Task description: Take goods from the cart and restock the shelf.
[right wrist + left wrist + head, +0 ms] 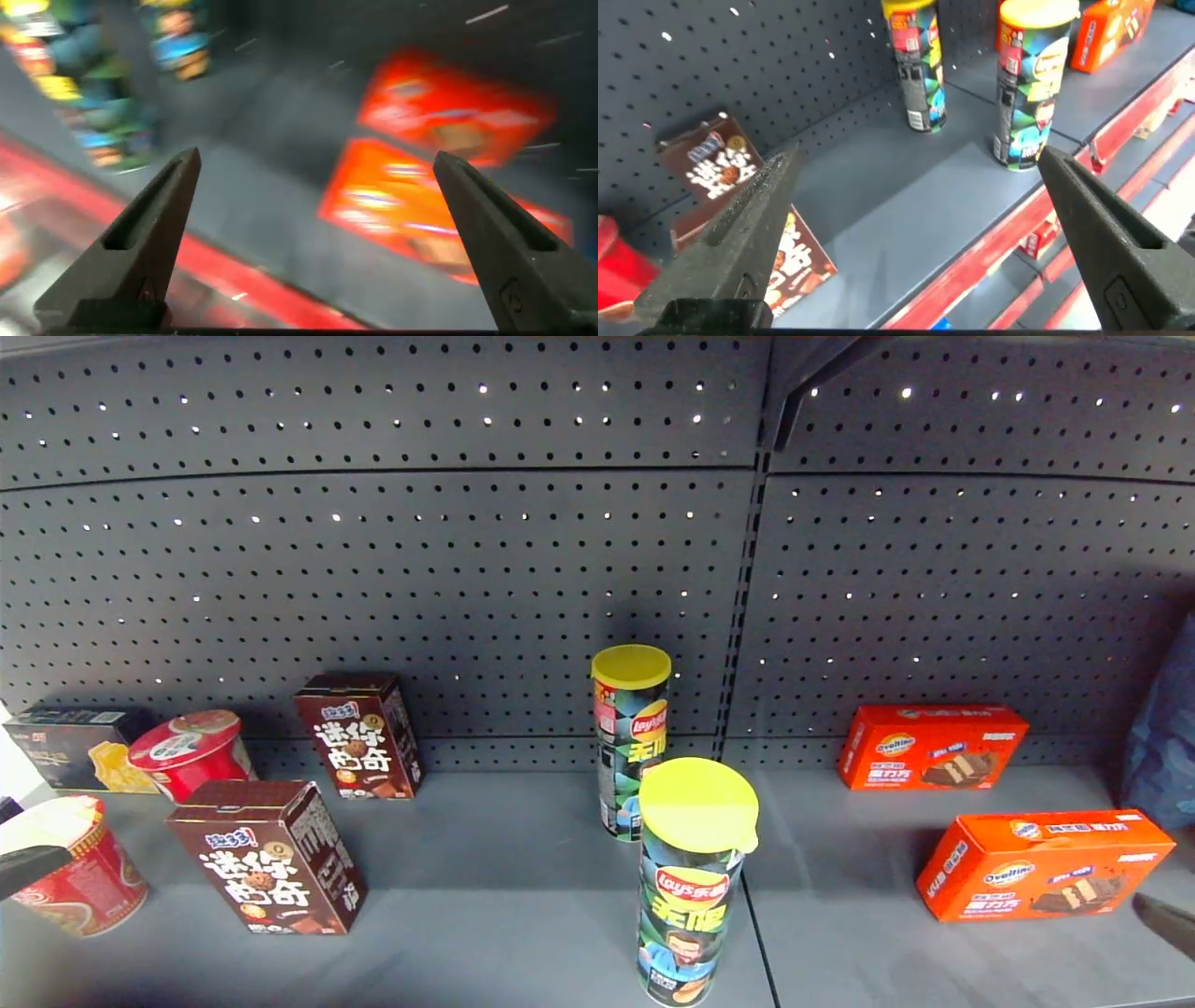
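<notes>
The left gripper (920, 159) gapes wide and holds nothing, hanging before the grey metal shelf (906, 201). The right gripper (318, 159) is spread just as wide and is empty, near the front orange flat carton (411, 201). The tall front crisp tube with a yellow lid (695, 882) stands by the shelf lip between the arms, so a careless sweep could topple it. A brown cardboard box (271, 854) and a red paper noodle cup (70, 868) crowd the left side, hemming that arm.

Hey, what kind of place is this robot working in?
Probably a shop or mock store aisle: a grey shelf with a pegboard back, stocked with packaged snacks front to back, such as a yellow-lidded chip can and an orange box.
</notes>
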Motion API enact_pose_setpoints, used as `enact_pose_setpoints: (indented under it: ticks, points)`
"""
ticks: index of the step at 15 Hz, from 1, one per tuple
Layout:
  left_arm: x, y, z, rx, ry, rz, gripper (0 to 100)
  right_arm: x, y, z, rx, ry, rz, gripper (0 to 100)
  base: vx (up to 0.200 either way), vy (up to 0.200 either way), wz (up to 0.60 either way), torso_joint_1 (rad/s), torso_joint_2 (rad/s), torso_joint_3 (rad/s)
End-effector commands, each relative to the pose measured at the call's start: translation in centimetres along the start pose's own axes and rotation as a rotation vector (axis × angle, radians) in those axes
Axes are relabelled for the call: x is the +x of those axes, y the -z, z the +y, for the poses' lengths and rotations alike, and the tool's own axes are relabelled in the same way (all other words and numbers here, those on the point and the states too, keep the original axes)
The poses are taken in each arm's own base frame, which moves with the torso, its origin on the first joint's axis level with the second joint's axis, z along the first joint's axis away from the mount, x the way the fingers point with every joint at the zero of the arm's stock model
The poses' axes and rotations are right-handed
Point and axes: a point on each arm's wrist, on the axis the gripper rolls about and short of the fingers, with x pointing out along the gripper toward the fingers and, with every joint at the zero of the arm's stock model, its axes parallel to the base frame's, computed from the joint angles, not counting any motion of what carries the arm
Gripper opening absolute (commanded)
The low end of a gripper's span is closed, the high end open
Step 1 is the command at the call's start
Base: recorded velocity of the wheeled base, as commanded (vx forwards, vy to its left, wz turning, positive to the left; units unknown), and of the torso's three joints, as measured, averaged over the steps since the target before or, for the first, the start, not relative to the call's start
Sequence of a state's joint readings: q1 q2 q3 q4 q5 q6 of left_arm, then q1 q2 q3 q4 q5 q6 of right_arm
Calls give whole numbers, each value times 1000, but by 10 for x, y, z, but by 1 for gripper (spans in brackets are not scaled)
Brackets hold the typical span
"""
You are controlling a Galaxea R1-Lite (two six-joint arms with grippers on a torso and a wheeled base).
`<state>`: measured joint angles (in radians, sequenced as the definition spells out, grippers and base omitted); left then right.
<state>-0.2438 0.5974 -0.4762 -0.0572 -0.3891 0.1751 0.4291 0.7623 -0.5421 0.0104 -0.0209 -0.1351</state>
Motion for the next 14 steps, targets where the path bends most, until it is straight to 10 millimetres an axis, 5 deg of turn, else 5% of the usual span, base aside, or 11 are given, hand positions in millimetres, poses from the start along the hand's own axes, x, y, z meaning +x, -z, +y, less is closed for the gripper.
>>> enact_pose_setpoints:
  ticks: [1,7,14]
  points:
    - [-2,-2,-1,7,-5,-16,100,48,-5,24,48,-134,169,100,0,0,0,0,0,0]
    - [8,5,2,-15,11,39,100,113,11,65,69,-197,427,100,0,0,0,0,0,0]
    - [17,19,4,-41,4,115,100,168,20,75,49,-87,492,100,0,0,0,0,0,0]
